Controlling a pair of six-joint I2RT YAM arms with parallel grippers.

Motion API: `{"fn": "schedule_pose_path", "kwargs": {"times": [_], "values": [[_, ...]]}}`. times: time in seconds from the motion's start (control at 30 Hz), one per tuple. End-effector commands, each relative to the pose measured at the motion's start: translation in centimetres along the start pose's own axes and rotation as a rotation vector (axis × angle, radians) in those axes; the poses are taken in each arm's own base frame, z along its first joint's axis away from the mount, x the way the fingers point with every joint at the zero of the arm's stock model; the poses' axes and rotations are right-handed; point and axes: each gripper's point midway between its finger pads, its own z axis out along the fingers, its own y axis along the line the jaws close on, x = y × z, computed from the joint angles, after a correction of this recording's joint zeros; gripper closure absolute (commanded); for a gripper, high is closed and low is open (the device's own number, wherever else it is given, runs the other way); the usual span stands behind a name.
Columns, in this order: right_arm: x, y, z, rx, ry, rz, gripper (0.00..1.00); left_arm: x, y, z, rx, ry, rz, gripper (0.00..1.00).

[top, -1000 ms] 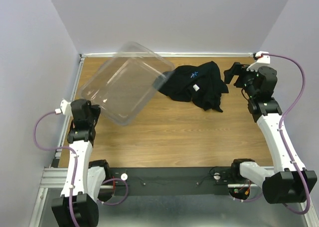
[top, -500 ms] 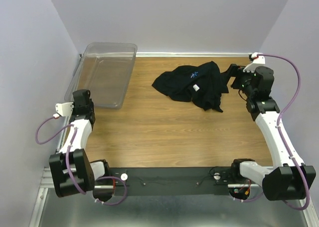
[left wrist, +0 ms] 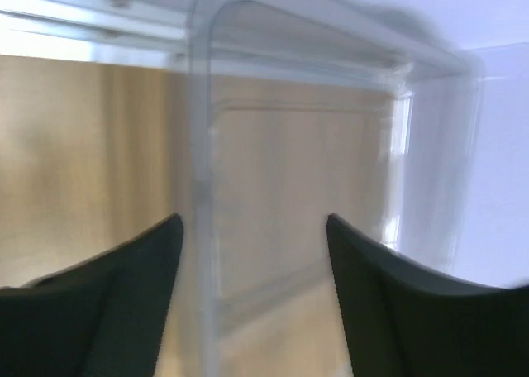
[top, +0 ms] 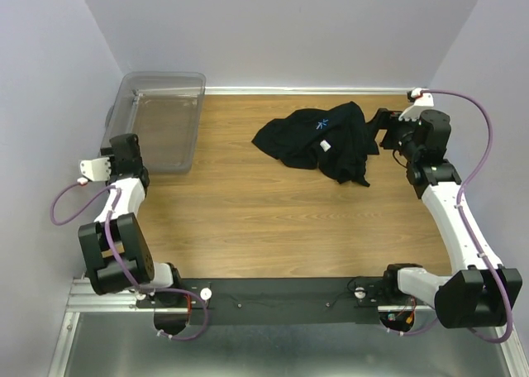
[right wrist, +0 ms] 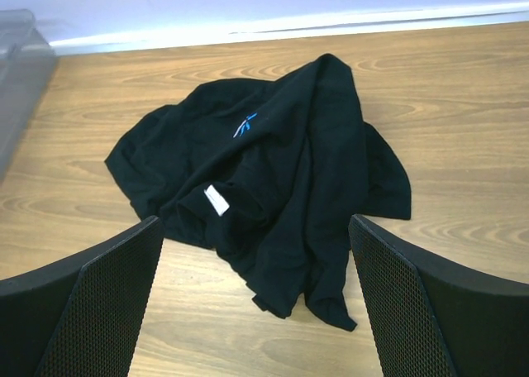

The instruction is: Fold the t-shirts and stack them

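The t-shirts (top: pixel 318 141) lie as one crumpled black heap at the back middle of the table. In the right wrist view the t-shirts (right wrist: pixel 273 170) show a small white neck label (right wrist: pixel 214 200) and a blue mark (right wrist: pixel 244 125). My right gripper (top: pixel 383 126) hovers just right of the heap, facing it. Seen from its own wrist, the right gripper (right wrist: pixel 254 224) is open and empty. My left gripper (top: pixel 124 148) is at the far left, by the near end of the clear plastic bin (top: pixel 157 129). The left gripper (left wrist: pixel 252 228) has its jaws apart, the bin's wall (left wrist: pixel 198 187) standing between them, unclamped.
The clear bin sits upright in the back left corner against the wall. A white rail (top: pixel 289 89) runs along the table's far edge. Bare wood (top: pixel 273 220) spreads in front of the heap, and the arms' black base bar (top: pixel 281 298) lines the near edge.
The bin, tilted up in the left gripper a second ago, has swung left and come down flat in the back left corner. The left jaws have opened off it. The right gripper edged slightly left.
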Motion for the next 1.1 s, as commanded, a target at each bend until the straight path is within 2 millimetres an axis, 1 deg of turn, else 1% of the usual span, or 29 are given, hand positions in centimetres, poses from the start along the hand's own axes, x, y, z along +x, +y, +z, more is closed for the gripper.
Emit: {"fn": "schedule_pose_path", "kwargs": {"times": [0.0,0.07,0.1,0.13,0.17,0.2,0.23,0.27,0.3,0.33,0.37,0.4,0.43,0.47,0.5,0.53,0.57,0.6,0.63,0.67,0.7,0.77,0.83,0.9,0.93,0.97,1.0,1.03,1.07], "values": [[1.1,1.5,0.2,-0.115,0.031,-0.054,0.00,-2.2,-5.1,-1.6,0.165,-0.036,0.000,0.11],[2.1,2.4,-0.2,-0.193,0.050,-0.127,0.00,-2.4,-5.6,-3.3,0.206,-0.011,0.045,0.04],[2.5,3.6,-0.5,-0.271,0.059,-0.142,0.00,-2.7,-5.8,-3.9,0.223,-0.009,0.054,0.04],[2.9,4.1,-0.7,-0.313,0.064,-0.182,0.00,-2.4,-5.2,-4.6,0.217,0.015,0.077,0.04],[3.5,4.6,-0.9,-0.353,0.077,-0.191,0.00,-3.2,-5.6,-6.2,0.250,0.011,0.080,0.03],[4.2,5.4,-1.2,-0.418,0.100,-0.216,0.00,-3.1,-4.9,-7.0,0.244,0.025,0.126,0.03],[4.6,5.6,-1.2,-0.437,0.114,-0.227,0.00,-2.4,-4.1,-7.8,0.270,0.064,0.163,0.03],[5.5,5.4,-0.8,-0.449,0.148,-0.231,0.00,-3.1,-5.1,-10.2,0.357,0.064,0.171,0.03],[5.9,5.2,-0.7,-0.456,0.175,-0.261,0.00,-2.7,-4.8,-10.8,0.435,0.060,0.288,0.05],[6.6,4.8,-0.3,-0.451,0.205,-0.266,0.00,-2.5,-5.6,-12.3,0.537,0.065,0.350,0.05],[7.0,4.5,0.0,-0.442,0.226,-0.275,0.00,-0.8,-7.0,-16.0,0.742,0.155,0.434,0.05],[8.1,3.9,0.8,-0.435,0.266,-0.276,0.00,-0.6,-9.2,-18.9,0.952,0.134,0.505,0.10],[9.0,3.6,1.0,-0.439,0.296,-0.298,0.01,0.9,-8.7,-20.6,1.089,0.162,0.610,0.11],[9.6,3.4,1.3,-0.441,0.317,-0.306,0.02,3.5,-8.3,-24.2,1.286,0.299,0.698,0.11],[10.6,3.5,1.6,-0.456,0.347,-0.320,0.04,4.6,-8.3,-25.2,1.345,0.347,0.736,0.11],[11.9,2.9,2.3,-0.444,0.396,-0.347,0.08,5.4,-9.0,-26.5,1.388,0.386,0.780,0.12],[12.9,3.0,2.8,-0.438,0.430,-0.370,0.09,7.9,-7.5,-25.2,1.341,0.476,0.887,0.12],[13.4,2.0,3.3,-0.384,0.459,-0.399,0.11,10.9,-6.8,-27.1,1.377,0.570,0.945,0.12],[14.5,1.5,3.7,-0.369,0.497,-0.413,0.12,12.5,-7.2,-28.8,1.413,0.605,0.989,0.12],[14.6,1.2,3.9,-0.351,0.503,-0.427,0.12,14.7,-6.4,-28.1,1.368,0.649,1.037,0.12],[14.9,0.5,4.2,-0.318,0.519,-0.446,0.12,17.0,-4.8,-29.9,1.388,0.731,1.089,0.12],[15.9,-0.1,4.7,-0.300,0.551,-0.472,0.12,19.3,-3.3,-30.0,1.360,0.791,1.139,0.12],[17.3,-0.6,5.3,-0.275,0.596,-0.487,0.14,20.6,-1.8,-30.4,1.329,0.825,1.184,0.12],[18.2,-0.4,5.9,-0.271,0.623,-0.494,0.16,21.1,-0.8,-30.2,1.309,0.832,1.200,0.13],[18.5,-0.5,6.2,-0.245,0.633,-0.505,0.19,21.5,0.5,-30.3,1.286,0.863,1.193,0.14],[19.5,-0.5,6.6,-0.237,0.663,-0.510,0.20,21.4,0.8,-30.9,1.304,0.868,1.183,0.14],[19.7,0.4,7.0,-0.235,0.666,-0.535,0.23,21.4,1.1,-31.2,1.314,0.870,1.172,0.14],[19.8,-0.1,7.4,-0.175,0.678,-0.547,0.41,21.6,2.2,-31.2,1.287,0.896,1.154,0.14],[19.5,0.0,7.7,-0.152,0.677,-0.550,0.62,21.1,2.1,-31.6,1.301,0.889,1.133,0.14]]}}
